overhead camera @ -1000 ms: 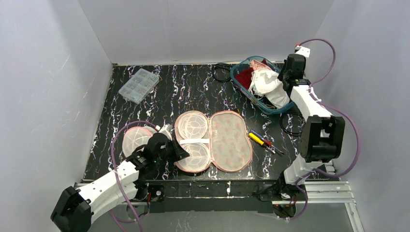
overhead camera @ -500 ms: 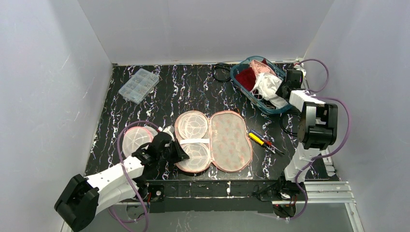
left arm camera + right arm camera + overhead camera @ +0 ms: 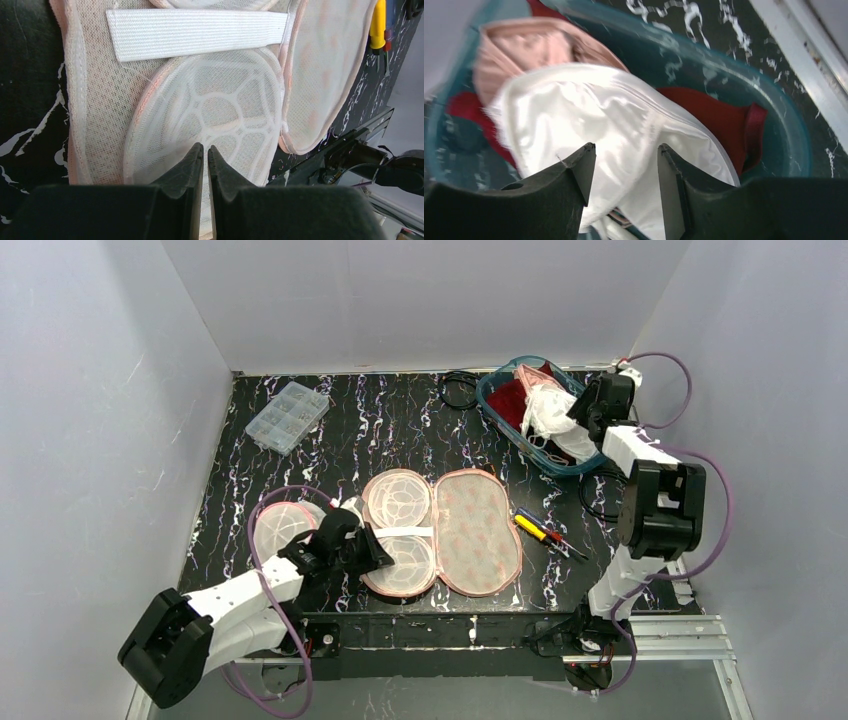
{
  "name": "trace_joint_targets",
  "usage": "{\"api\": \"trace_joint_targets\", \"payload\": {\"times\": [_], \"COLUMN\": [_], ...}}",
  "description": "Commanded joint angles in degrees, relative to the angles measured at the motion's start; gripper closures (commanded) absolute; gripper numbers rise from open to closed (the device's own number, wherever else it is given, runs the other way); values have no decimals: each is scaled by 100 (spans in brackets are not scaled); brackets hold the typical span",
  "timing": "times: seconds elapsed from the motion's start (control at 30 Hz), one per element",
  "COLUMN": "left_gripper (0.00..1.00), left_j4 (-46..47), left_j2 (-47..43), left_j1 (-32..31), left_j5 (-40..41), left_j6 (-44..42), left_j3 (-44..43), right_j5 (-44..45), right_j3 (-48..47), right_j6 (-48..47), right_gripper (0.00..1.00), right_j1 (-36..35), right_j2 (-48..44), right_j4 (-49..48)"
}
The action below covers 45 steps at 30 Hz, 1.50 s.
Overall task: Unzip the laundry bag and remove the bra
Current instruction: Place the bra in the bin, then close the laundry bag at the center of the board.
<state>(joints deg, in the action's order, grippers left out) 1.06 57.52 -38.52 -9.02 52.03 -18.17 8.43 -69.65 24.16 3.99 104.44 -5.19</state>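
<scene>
Pink mesh laundry bag (image 3: 480, 530) w/ white strap (image 3: 200, 32), white bra (image 3: 574, 115), teal basket (image 3: 724, 80) (table (image 3: 400, 420) blk, white-veined).

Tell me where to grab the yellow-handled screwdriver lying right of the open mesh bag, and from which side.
Grip the yellow-handled screwdriver by its thick handle, coming straight down from above, fingers across it. It lies flat and slanted on the black marbled table, and a second tool lies close alongside towards the shaft end, so the handle looks freer.

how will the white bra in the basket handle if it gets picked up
Probably floppy: the bra lies crumpled and drapes over the other garments, so it would likely sag from a pinch. Its satin sheen suggests it may slip. It looks light, and could drag the red garment under it.
</scene>
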Motion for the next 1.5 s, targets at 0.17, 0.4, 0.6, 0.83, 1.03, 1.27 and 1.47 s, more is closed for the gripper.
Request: {"api": "trace_joint_targets", "payload": {"times": [0.17, 0.4, 0.6, 0.83, 1.03, 1.27, 1.47], "left_gripper": [93, 92, 92, 87, 63, 22, 14], "left_j4": [-367, -844, -1532, -2591, -3454, -3841, -3322], "left_j2": [-512, -963, -1442, -1785, -2111, -2419, -2506], "left_j1": [-32, -32, -26, -31, -21, -23, -19], "left_j5": [105, 300, 584, 1218, 1600, 1679, 1669], "left_j6": [-75, -93, -187, -607, -1018, -1134, -1034], "left_j3": [-110, -151, -363, -1029, -1567, -1662, -1345], "right_j5": [-50, -754, -401, 442, 866, 1224, 1417], "right_j3": [-565, -1389, -905, -464, 831, 2699, 3614], "right_j6": [377, 313, 262, 130, 277, 886, 1991], "right_gripper": [41, 44, 44, 41, 42, 43, 35], "right_j1": [-560, -675, -766, -1561, -2947, -4299, -4345], "right_j2": [-379, 586, -64, -1730, -3400, -4816, -5662], "right_j4": [-244, 357, -129, -234, -2, 1568, 2953]}}
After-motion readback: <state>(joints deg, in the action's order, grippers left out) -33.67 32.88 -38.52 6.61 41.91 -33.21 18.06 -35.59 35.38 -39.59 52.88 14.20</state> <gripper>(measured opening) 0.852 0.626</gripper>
